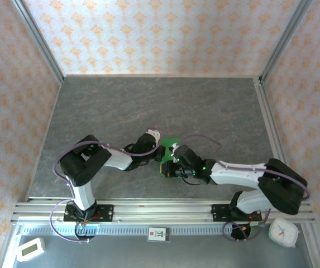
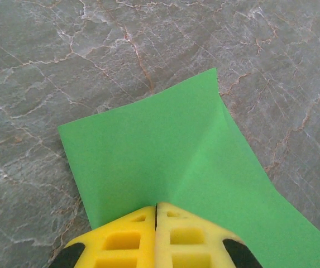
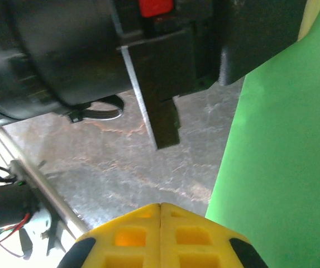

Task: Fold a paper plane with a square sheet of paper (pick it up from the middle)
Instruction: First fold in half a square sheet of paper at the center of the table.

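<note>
**Item 1: my left claw (image 2: 156,215).**
- State: the 2 yellow fingers (image 2: 120,240) are nearly closed, with a slight gap.
- Holding: the square sheet of paper (image 2: 165,151), nipped inside its outline and not at an edge. A soft crease runs from my fingertips toward the sheet's far corner, and the paper falls away on both sides of it.
- Reason, as I judge it: a pinch near the middle lifts a ridge, so the 2 halves hang evenly and the fold line forms where I grip.

**Item 2: my right claw (image 3: 160,215).**
- State: the fingers are fully together.
- Holding: nothing that I can make out. The green sheet rises like a steep wall just beside the claw on its right. I cannot tell whether the 2 touch.
- Reason, as I judge it: it sits close under the left arm's black housing (image 3: 65,56), placed to press the crease or take 1 side of the sheet.

**Item 3: the square sheet of paper, location.**
- Place: over the middle of the table (image 1: 148,100), nearer its near edge than its far edge, between my 2 claws.
- Condition: 1 faint crease and no plane shape yet.

**Item 4: hazard.**
- The paper is thin, so opposed pulls from my 2 claws could tear it or slide it out of the pinch.
</note>
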Available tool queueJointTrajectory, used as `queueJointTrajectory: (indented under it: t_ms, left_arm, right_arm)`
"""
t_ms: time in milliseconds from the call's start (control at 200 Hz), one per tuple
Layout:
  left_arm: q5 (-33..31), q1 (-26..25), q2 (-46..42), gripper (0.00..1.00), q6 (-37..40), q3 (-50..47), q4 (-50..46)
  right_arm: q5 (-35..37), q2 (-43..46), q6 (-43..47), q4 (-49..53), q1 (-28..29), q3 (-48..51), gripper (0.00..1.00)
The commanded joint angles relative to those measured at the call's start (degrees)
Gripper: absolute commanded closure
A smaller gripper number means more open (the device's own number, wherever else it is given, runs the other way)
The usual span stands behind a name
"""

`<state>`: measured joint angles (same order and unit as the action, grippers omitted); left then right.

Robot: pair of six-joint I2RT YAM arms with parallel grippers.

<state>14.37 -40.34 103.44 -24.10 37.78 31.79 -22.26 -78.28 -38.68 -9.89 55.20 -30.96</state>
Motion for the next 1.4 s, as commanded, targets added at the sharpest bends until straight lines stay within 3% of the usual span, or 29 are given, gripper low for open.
queueJointTrajectory:
  t_ms: [0, 465, 1396]
  left_arm:
    - [-1.26, 0.7, 3.44, 1.0, -0.31, -2.15, -7.36]
    - [-1.12, 0.7, 3.0, 1.0, -0.05, -2.01, -7.53]
    - [-1.47, 0.71, 4.13, 1.0, 0.1, -2.1, -7.01]
  right_arm:
    - [2.02, -3.74, 1.58, -4.39, 0.06, -3.01, 1.0]
    - [1.33, -13.35, 0.08, -9.17, -1.94, 3.48, 1.0]
    - [-6.34, -5.74, -4.1, -10.53, 4.65, 15.16, 1.0]
